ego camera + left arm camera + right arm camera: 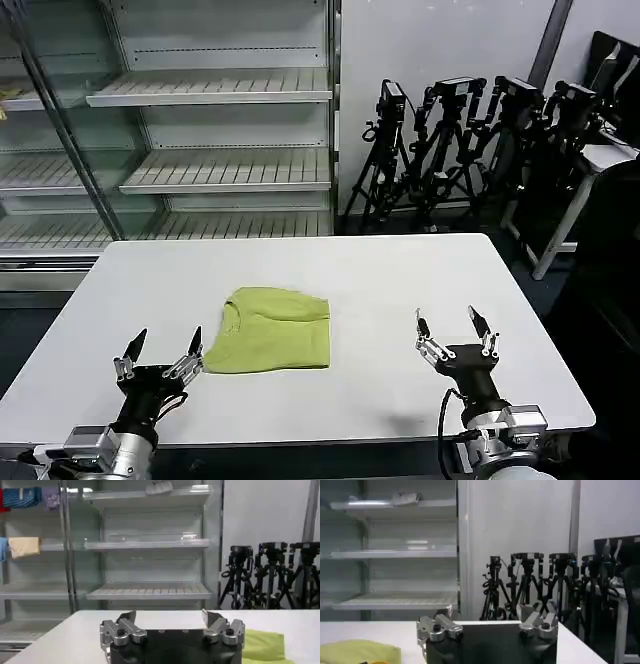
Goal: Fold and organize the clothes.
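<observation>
Left gripper [162, 352], right gripper [453, 328] raised (jaws spread).

No text, label, brand, number or sign is showing legibly anywhere in these views.
</observation>
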